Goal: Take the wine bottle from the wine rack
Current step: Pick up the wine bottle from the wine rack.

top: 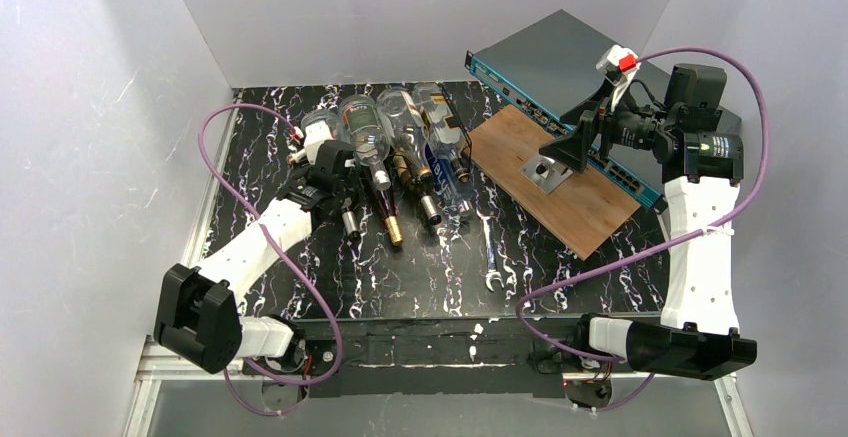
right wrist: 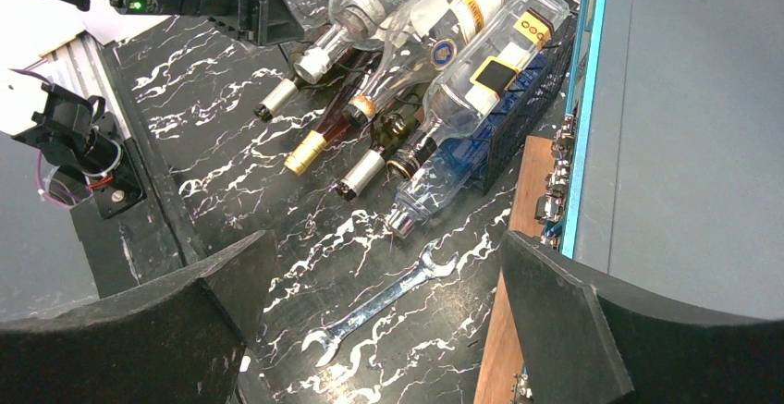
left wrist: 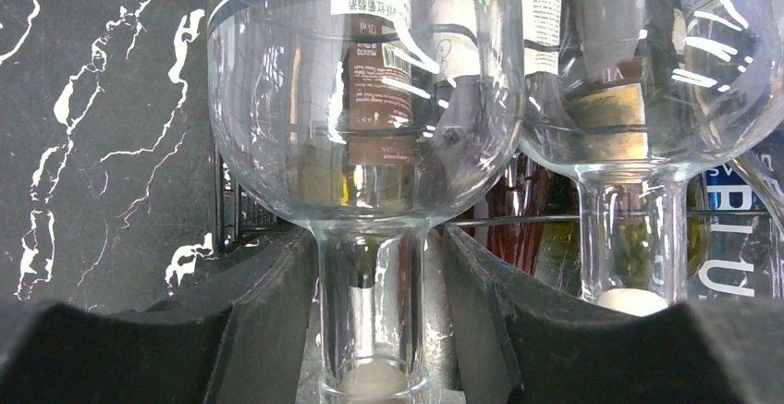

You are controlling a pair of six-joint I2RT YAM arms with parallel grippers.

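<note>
Several bottles lie stacked on the black wire wine rack at the back of the table, necks toward me. In the left wrist view a clear wine bottle fills the frame, and rack wires show behind it. My left gripper is open and straddles this bottle's neck. The left finger is at the glass and a narrow gap shows on the right. In the top view the left gripper is at the rack's left end. My right gripper is open and empty, raised over the wooden board.
A wrench lies on the black marble table in front of the rack. A flat grey box with a teal edge stands at the back right, behind the board. A small metal plate sits on the board. White walls enclose the table.
</note>
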